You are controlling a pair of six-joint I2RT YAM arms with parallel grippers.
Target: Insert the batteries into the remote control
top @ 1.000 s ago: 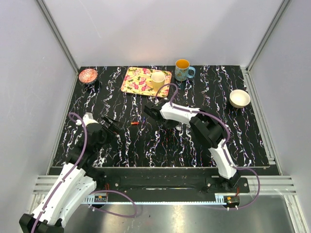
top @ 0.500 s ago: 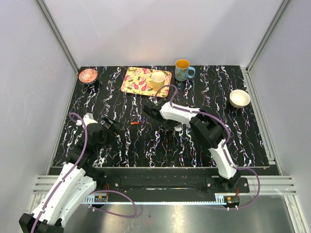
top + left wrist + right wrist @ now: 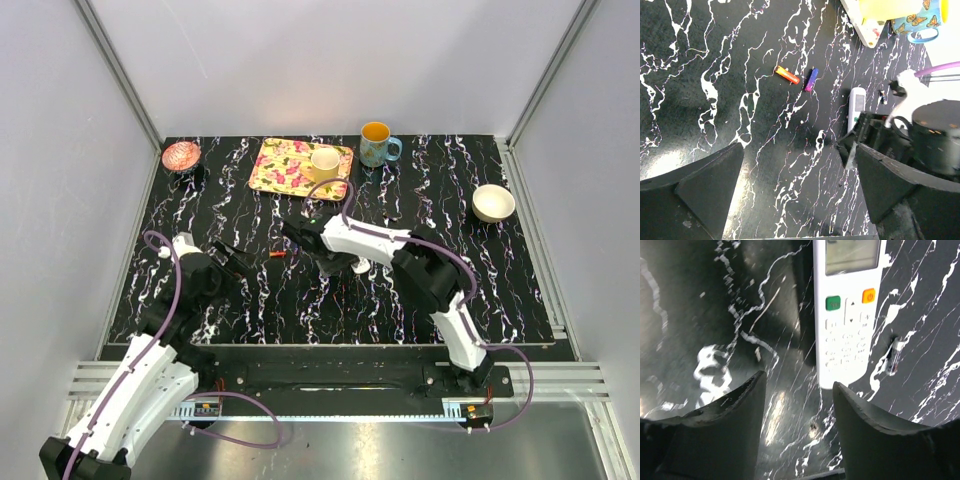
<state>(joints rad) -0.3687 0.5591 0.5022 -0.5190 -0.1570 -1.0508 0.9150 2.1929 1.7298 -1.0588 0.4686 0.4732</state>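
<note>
The white remote control (image 3: 847, 310) lies buttons-up on the black marbled table, just beyond my right gripper (image 3: 799, 382), which is open with only table between its fingers. A dark battery (image 3: 894, 356) lies beside the remote's lower right corner. In the left wrist view a red-orange battery (image 3: 787, 75) and a dark purple one (image 3: 811, 79) lie close together, left of the remote control (image 3: 856, 102). My left gripper (image 3: 799, 150) is wide open and empty, short of them. From above, the red-orange battery (image 3: 277, 255) lies between the left gripper (image 3: 232, 258) and right gripper (image 3: 290, 230); the right arm hides the remote.
Along the back stand a floral tray (image 3: 280, 165) with a yellow cup (image 3: 324, 163), a blue mug (image 3: 377, 145), a pink dish (image 3: 181, 156) at the far left and a white bowl (image 3: 493, 203) at the right.
My right gripper has slid left toward the red-orange battery and its jaws have spread apart. The left arm has stayed put.
</note>
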